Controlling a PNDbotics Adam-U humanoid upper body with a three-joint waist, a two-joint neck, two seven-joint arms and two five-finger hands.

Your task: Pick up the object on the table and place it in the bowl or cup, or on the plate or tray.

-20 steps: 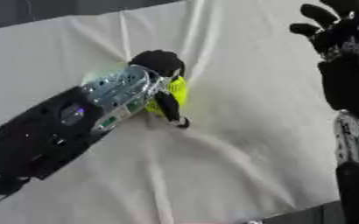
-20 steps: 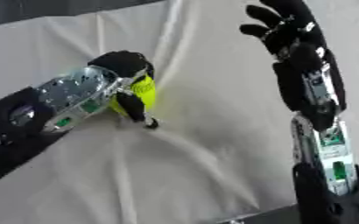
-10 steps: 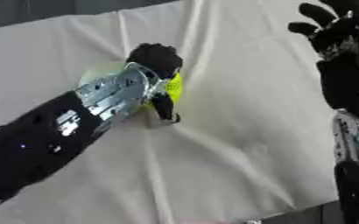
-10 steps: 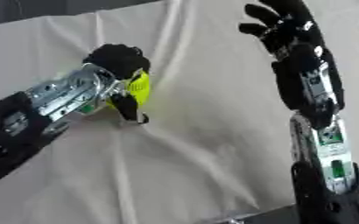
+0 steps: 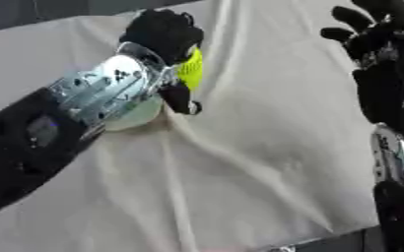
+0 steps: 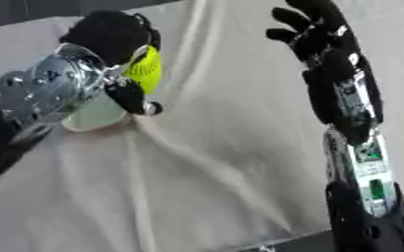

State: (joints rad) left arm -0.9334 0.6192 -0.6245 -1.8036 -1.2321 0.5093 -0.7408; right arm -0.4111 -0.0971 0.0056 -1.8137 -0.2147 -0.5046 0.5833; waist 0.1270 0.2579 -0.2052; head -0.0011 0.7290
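Right eye view shows it best: the left robot hand has its fingers and thumb curled round a yellow-green object, which sits tucked on the palm side, mostly hidden, only a rounded bright edge peeking out. My guess is it's light and smooth, maybe a bit slippery, so wrapping round its middle like this looks like the sensible hold. Can't tell if it's soft or stiff. Just under the wrist there's a pale rounded container, bowl or cup, resting on the cloth-covered tabletop; the object is held beside and slightly above its rim. The right robot hand is idle at the upper right, fingers spread, holding nothing
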